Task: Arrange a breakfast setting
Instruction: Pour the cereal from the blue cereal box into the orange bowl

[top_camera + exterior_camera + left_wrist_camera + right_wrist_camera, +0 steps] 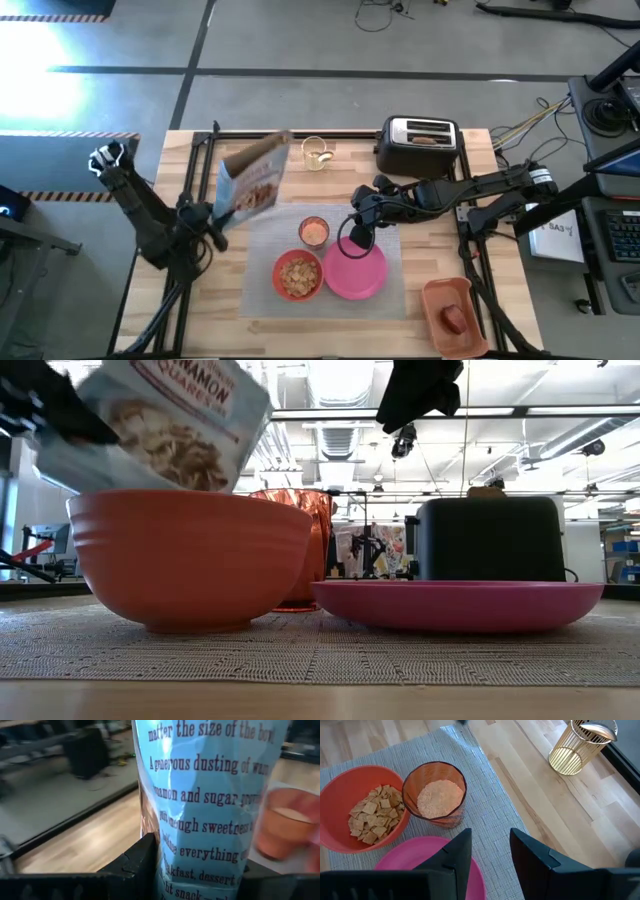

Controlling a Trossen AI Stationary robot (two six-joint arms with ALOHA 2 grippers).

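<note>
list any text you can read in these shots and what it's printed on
Nearly all of it is on the cereal bag held by the left hand.
Left wrist view, bag's blue back: "matter the size of the bowl"
"A generous dusting of", cut off after that
"and sugar"
"enough sweetness"
"everything"
"dessert"
"snack"
Low view, bag front: "NAMON" over "SQUARE", both cut off.
High view, bag: print too small to read.
Elsewhere, only large letters on the white box on the floor at the right.

Overhead room lighting, even and bright. Strong glare washes out the floor (40, 60) at the high view's upper left. Table (200, 300) evenly lit; shadows beneath the arms soft. Low view: ceiling lights behind, bowl (190, 555) and plate (460, 605) near and slightly soft. Left wrist view: cereal bag (210, 800) sharp, cup (282, 827) and background blurred.
</note>
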